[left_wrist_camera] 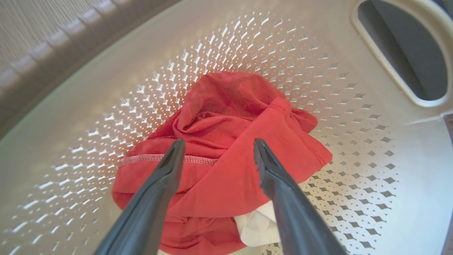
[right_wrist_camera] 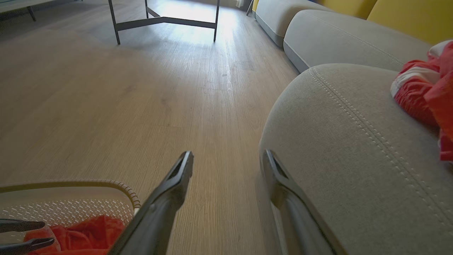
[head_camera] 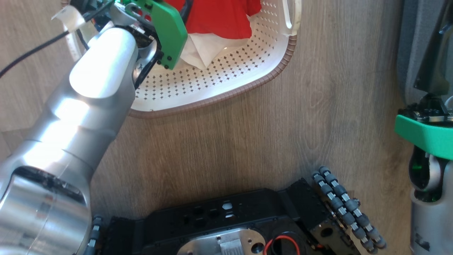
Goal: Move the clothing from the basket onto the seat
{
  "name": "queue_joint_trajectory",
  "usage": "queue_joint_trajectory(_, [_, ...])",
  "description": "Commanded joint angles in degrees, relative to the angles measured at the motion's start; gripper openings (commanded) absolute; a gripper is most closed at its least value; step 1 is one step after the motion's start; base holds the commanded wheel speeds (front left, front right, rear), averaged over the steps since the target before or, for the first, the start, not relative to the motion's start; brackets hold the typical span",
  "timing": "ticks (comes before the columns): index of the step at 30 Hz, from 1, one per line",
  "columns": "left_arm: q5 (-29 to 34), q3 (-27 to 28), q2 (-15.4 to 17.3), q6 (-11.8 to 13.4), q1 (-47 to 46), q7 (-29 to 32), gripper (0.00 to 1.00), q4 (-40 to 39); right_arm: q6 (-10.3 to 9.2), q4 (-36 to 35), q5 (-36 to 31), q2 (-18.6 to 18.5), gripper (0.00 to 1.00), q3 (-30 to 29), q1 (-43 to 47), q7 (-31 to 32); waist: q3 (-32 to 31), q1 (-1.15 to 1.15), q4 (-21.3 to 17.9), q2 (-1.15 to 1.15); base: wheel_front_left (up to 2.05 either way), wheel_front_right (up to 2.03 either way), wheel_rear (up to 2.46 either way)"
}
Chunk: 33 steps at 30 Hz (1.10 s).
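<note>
Seen from the head camera, the basket point(head_camera: 226, 95) sits on the wooden floor point(head_camera: 283, 148). In it lies the clothing point(head_camera: 219, 17), a bright red bundle with a white piece point(head_camera: 205, 49) poking out from under it toward the basket's near wall. The silver left arm point(head_camera: 88, 106), with its green wrist housing point(head_camera: 170, 32), reaches over the basket's rim and down inside, so its fingers are hidden here. Well to the right of the basket is the grey edge of the seat point(head_camera: 407, 53), with the right arm point(head_camera: 424, 141) in front of it. The robot's black base point(head_camera: 230, 219) is on the near side of the basket. In the left wrist view, the left gripper point(left_wrist_camera: 219, 145) is inside the basket with its jaws spread wide and nothing pinched between them. Both tips hang over the crumpled red cloth, and I cannot tell whether they touch it. The perforated wall curves all around the bundle, with a handle opening point(left_wrist_camera: 400, 49) off to one side. In the right wrist view, the right gripper point(right_wrist_camera: 228, 157) is outside the basket, jaws released and empty, pointing along the floor by the seat's rounded, stitched edge. A red and white garment point(right_wrist_camera: 421, 92) lies on top of the seat, well apart from the basket. The basket's corner shows at the lower left with red cloth inside. Far beyond the basket are dark table legs point(right_wrist_camera: 166, 21).
</note>
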Motion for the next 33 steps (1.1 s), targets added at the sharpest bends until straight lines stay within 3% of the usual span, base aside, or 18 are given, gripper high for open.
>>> queue_joint_trajectory(1, [-0.8,-0.1,1.2,0.1,-1.2,0.6,1.0,-0.3,0.4,-2.3,0.3,-0.3,1.0,1.5,3.4,-0.2,1.0,0.0,-0.7,0.0,0.0,0.0,0.0])
queue_joint_trajectory(13, [-5.4,-3.5,-0.5,0.1,-4.0,1.2,1.0,4.6,0.4,-3.1,2.2,-0.3,1.0,1.9,6.7,-0.2,1.5,0.0,-2.9,0.0,0.0,0.0,0.0])
queue_joint_trajectory(19, [-8.0,-5.4,-0.8,0.1,-3.8,0.6,1.0,4.8,0.4,-3.9,1.5,-0.3,1.0,1.8,8.2,-0.2,1.8,0.0,-2.1,0.0,0.0,0.0,0.0])
queue_joint_trajectory(33, [-19.3,-13.3,2.3,0.1,-2.4,-0.2,1.0,0.9,0.4,-6.4,-1.6,-0.3,1.0,2.1,11.1,-0.2,2.3,0.0,0.7,0.0,0.0,0.0,0.0])
